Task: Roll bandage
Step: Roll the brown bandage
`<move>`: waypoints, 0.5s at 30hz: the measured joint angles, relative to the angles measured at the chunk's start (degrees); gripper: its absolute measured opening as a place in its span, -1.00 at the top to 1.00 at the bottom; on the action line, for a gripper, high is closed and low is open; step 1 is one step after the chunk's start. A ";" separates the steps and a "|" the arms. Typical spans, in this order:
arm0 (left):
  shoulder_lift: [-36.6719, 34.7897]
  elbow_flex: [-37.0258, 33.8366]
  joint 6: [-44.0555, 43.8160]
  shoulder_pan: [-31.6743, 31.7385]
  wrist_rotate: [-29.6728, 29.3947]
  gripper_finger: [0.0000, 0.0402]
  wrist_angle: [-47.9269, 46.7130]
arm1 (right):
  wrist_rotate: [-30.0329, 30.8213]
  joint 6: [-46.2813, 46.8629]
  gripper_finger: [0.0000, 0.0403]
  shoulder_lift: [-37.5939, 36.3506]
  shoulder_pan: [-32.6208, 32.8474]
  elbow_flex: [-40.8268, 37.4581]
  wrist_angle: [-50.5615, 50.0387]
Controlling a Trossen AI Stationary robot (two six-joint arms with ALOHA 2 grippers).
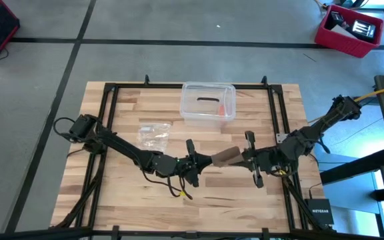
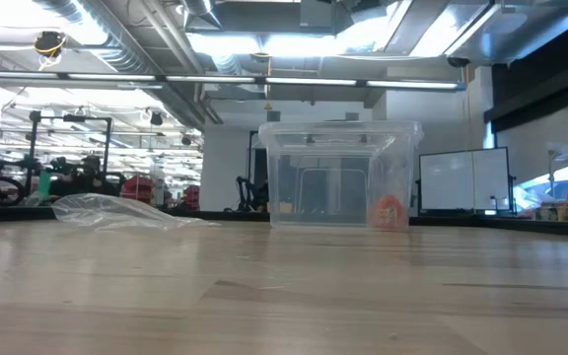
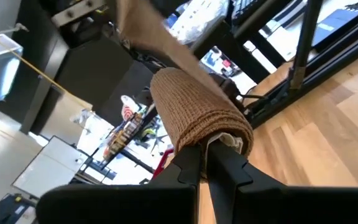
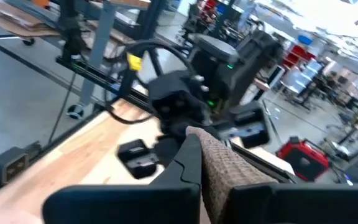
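While both arms meet over the middle of the surface (image 1: 112, 200), the bandage (image 1: 227, 157) hangs between them, partly rolled. Left gripper (image 1: 204, 162) is clamped tight on the roll end, and right gripper (image 1: 244, 159) pinches the loose end.

Clear box (image 1: 208, 102), crumpled plastic bag (image 1: 154, 135), perhaps empty, beside it.

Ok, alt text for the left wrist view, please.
The left hand is shut on a brown bandage rolled into a thick roll, a loose tail running up and away from it. The wooden table and a cluttered room lie beyond.
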 joint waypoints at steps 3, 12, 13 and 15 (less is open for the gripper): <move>0.01 -0.01 -0.63 -0.16 1.32 0.97 -0.21 | -0.03 1.52 0.98 0.29 -2.95 0.04 -0.76; 0.03 -0.02 1.57 -1.39 1.17 0.97 0.66 | -5.62 11.58 0.97 1.16 -11.74 0.13 -6.15; 0.03 -0.02 2.26 -1.54 0.91 0.97 0.63 | -6.55 12.69 0.97 1.47 -12.56 0.13 -7.04; 0.04 -0.04 3.62 -1.81 -0.26 0.97 0.49 | -8.41 15.08 0.97 2.22 -13.86 0.13 -8.85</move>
